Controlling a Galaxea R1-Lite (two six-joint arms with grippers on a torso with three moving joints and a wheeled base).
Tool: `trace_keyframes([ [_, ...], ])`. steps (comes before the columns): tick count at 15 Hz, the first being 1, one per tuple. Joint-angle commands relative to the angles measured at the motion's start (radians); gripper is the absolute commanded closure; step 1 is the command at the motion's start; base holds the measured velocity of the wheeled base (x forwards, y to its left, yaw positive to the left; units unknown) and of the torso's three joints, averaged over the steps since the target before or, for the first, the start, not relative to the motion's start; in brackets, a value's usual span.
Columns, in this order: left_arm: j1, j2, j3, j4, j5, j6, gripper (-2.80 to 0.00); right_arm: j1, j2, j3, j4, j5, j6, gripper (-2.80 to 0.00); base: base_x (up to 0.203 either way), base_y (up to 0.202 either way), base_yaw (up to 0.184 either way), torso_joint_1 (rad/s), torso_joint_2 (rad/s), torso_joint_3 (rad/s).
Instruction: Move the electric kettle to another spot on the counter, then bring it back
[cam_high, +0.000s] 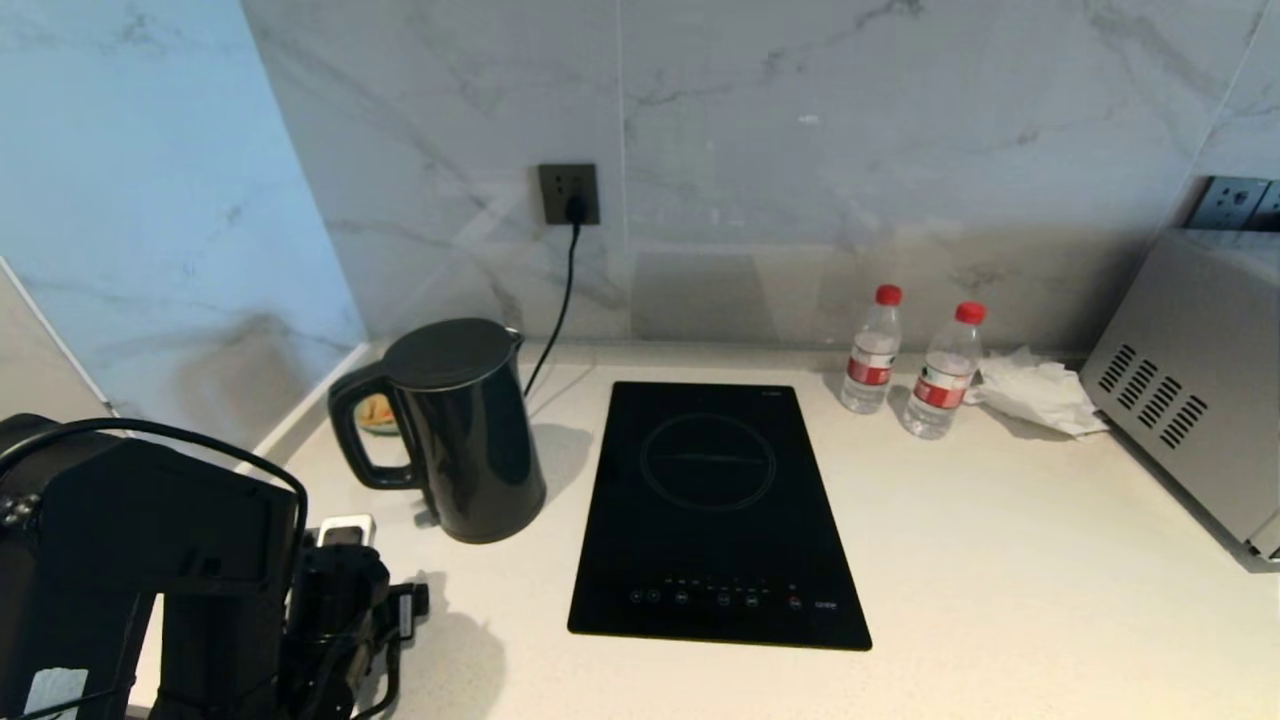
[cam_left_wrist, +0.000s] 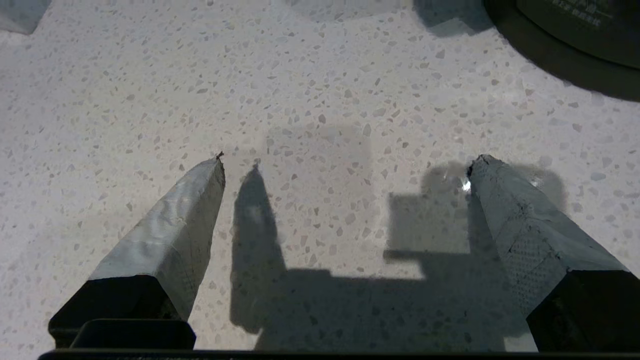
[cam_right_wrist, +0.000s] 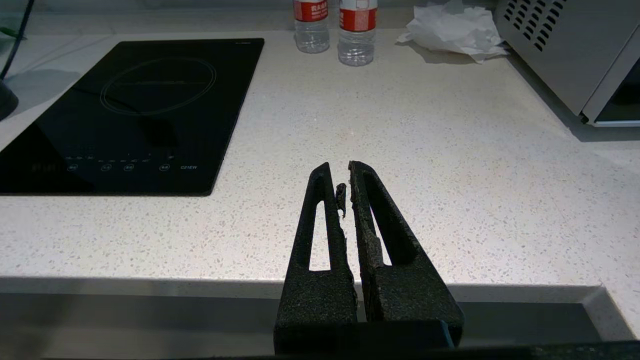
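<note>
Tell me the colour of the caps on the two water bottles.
Red, both caps, on the counter; clearest in the head view.

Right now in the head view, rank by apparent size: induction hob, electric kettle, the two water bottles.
1. induction hob, largest.
2. electric kettle.
3. left water bottle and right water bottle: alike, so unranked.
</note>
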Motion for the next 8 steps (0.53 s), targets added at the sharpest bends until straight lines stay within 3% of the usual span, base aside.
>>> trace_keyframes([
  [1, 0.005, -0.002, 0.002, -0.001, 0.003, -0.001, -2.8, 0.0, 0.0, -0.001, 0.0, 0.0, -0.001, 0.0, 0.0, 0.0, 0.0, 0.001, 0.0, -0.134],
  [8, 0.006, 0.014, -0.021, -0.003, 0.016, -0.007, -2.8, 0.0, 0.0, 0.0, 0.0, 0.0, -0.001, 0.0, 0.0, 0.0, 0.0, 0.0, 0.0, -0.019],
])
